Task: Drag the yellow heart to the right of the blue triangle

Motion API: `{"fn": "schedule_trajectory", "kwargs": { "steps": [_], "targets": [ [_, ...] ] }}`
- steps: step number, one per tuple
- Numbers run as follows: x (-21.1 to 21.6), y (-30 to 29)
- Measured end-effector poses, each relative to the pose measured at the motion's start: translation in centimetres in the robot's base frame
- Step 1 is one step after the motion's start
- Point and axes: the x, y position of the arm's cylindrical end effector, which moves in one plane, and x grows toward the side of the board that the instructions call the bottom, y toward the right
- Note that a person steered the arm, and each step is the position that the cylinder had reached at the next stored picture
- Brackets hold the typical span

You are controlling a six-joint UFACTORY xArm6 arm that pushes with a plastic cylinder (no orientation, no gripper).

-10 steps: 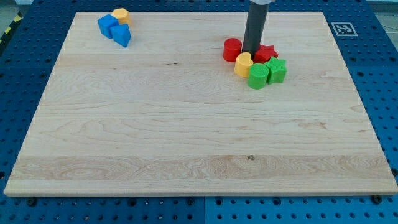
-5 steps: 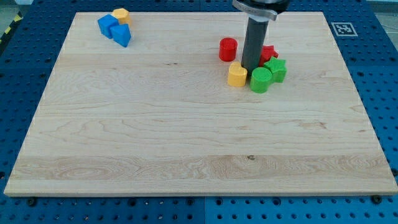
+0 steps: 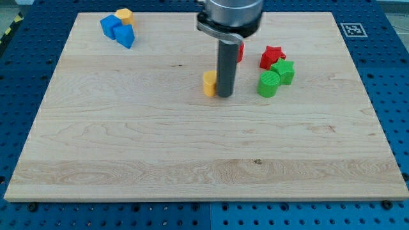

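- Resting on the board, my tip (image 3: pixel 225 95) is pressing against the right side of the yellow heart (image 3: pixel 209 83) — a bare rod, with nothing on it to open or close.
- That heart is sitting near the board's middle, toward the top; the rod is hiding part of it, so its long axis and pointing direction cannot be told.
- Behind the rod, a red block (image 3: pixel 239 51) is peeking out.
- Rightward, a red star (image 3: pixel 272 56), green star (image 3: pixel 283 70) and green cylinder (image 3: pixel 269 84) are clustering together.
- Far off at top left, the blue triangle (image 3: pixel 125 36) is lying beside a blue block (image 3: pixel 110 26) and a yellow block (image 3: pixel 124 15) — well apart from the heart.
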Motion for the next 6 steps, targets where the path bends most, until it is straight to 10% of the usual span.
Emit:
{"fn": "schedule_trajectory", "kwargs": {
  "steps": [6],
  "targets": [
    [-2.1,-0.5]
  ]
}}
